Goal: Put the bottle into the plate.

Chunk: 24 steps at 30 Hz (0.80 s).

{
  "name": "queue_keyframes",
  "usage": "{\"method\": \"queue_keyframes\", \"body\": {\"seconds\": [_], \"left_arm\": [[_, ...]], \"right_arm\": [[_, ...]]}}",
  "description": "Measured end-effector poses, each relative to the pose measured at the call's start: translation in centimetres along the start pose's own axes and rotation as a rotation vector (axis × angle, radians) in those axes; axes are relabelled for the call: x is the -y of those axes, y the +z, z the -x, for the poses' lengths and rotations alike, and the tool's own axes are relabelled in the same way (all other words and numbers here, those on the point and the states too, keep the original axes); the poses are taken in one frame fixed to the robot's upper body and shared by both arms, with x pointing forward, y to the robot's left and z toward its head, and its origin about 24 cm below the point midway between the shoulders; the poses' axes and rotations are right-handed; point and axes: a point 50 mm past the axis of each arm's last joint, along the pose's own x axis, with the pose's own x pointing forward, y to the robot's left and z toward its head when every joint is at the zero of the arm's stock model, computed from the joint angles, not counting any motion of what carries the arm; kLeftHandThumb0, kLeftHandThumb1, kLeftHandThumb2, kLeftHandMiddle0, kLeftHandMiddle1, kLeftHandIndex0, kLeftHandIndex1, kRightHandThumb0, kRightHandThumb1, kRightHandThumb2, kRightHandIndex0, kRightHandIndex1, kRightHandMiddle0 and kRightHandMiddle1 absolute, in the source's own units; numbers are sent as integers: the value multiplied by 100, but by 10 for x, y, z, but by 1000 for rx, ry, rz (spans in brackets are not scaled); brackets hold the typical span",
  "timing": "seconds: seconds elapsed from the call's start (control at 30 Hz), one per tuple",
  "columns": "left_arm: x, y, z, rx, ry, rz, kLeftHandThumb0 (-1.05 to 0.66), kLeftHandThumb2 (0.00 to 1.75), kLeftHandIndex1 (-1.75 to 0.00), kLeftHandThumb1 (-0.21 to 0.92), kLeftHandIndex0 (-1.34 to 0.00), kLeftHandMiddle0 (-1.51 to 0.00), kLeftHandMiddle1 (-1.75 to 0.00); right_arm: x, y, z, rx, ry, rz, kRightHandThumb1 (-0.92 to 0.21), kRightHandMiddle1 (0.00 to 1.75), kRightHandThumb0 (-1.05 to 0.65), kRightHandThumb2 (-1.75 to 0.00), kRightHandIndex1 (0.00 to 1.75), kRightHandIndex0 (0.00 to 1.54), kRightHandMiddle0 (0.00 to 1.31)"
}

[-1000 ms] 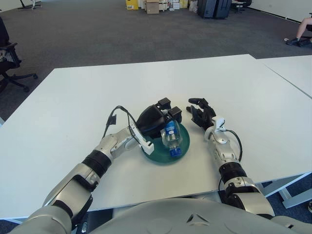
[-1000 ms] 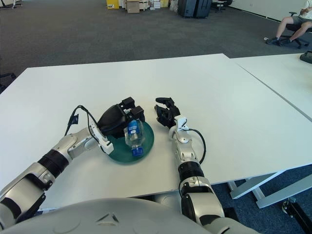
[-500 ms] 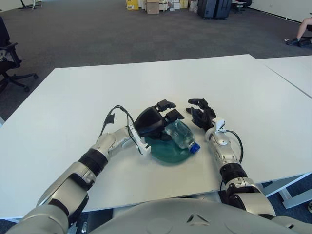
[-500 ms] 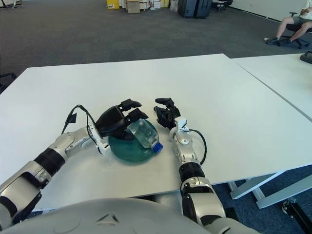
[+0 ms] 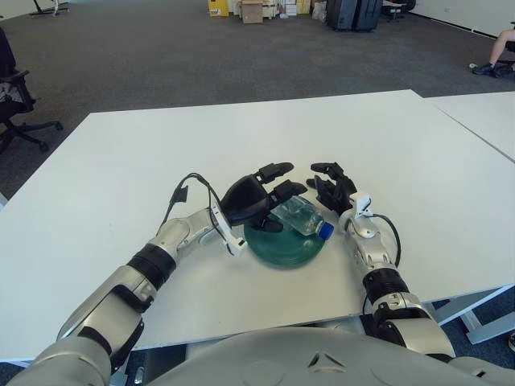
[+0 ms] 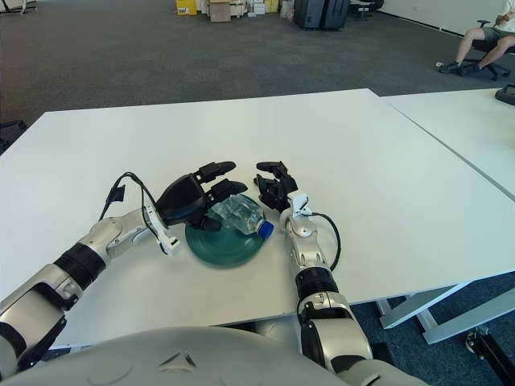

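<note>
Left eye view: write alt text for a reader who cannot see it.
A clear plastic bottle with a blue cap lies on its side in a green plate on a white table. The robot's left hand is open beside it, and the right hand rests on the table, right of the plate.

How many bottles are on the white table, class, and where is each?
1. The bottle lies on its side in the green plate, blue cap toward the right hand, beside the open left hand. None seems hidden.

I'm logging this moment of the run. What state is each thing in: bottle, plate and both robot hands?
Bottle: lying on its side in the plate, blue cap on, pointing right.
Plate: flat on the table, holding the bottle.
Left robot hand: fingers spread open over the bottle.
Right robot hand: resting beside the plate, holding nothing.
</note>
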Motion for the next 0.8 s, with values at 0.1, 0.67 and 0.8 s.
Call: {"method": "queue_keyframes", "body": {"seconds": [0.1, 0.67, 0.8], "left_arm": [[0, 0, 0, 0, 6, 0, -96, 94, -74, 92, 0, -28, -15], [-5, -1, 0, -8, 74, 17, -97, 83, -129, 92, -1, -15, -94], [-13, -4, 0, -27, 126, 47, -98, 80, -137, 92, -4, -17, -116]], "right_arm": [[0, 0, 0, 0, -5, 0, -72, 115, -46, -80, 72, 42, 28], [1, 0, 0, 1, -21, -2, -71, 114, -43, -85, 72, 40, 28], [0, 1, 1, 1, -24, 2, -71, 114, -42, -86, 70, 39, 28]]}}
